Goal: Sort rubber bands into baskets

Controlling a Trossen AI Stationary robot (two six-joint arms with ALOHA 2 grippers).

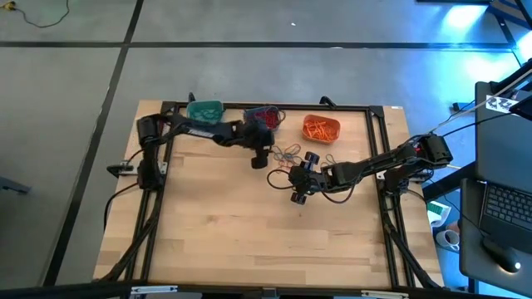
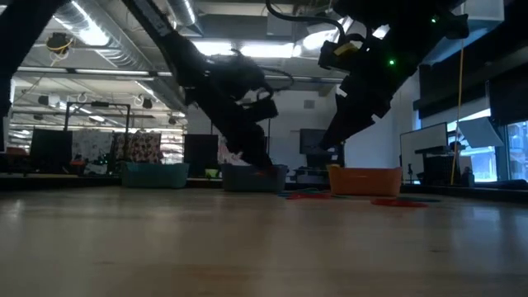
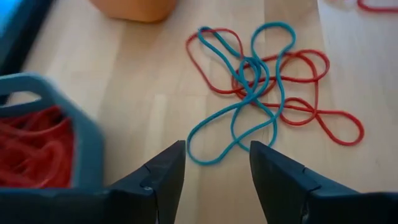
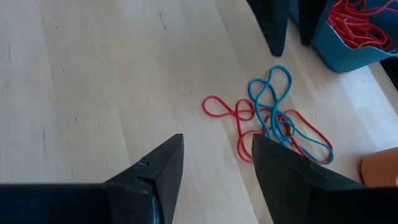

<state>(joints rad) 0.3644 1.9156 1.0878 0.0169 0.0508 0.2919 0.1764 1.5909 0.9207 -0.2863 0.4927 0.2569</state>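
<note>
Plain wooden table [image 1: 249, 241], with a tangle of blue and red rubber bands [image 1: 287, 154] lying loose near the frame's centre, between both arms. The left gripper [image 3: 217, 165], part open and empty, sits nearest, bands just ahead beside the slate blue basket [image 3: 87, 140]. The right gripper [image 4: 217, 158] is open and empty too.

Two dark jointed arms, black cables, wedge-shaped black jaws.

L gripper [image 3: 216, 163] fingers apart; R gripper [image 4: 216, 155] likewise, both low.
</note>
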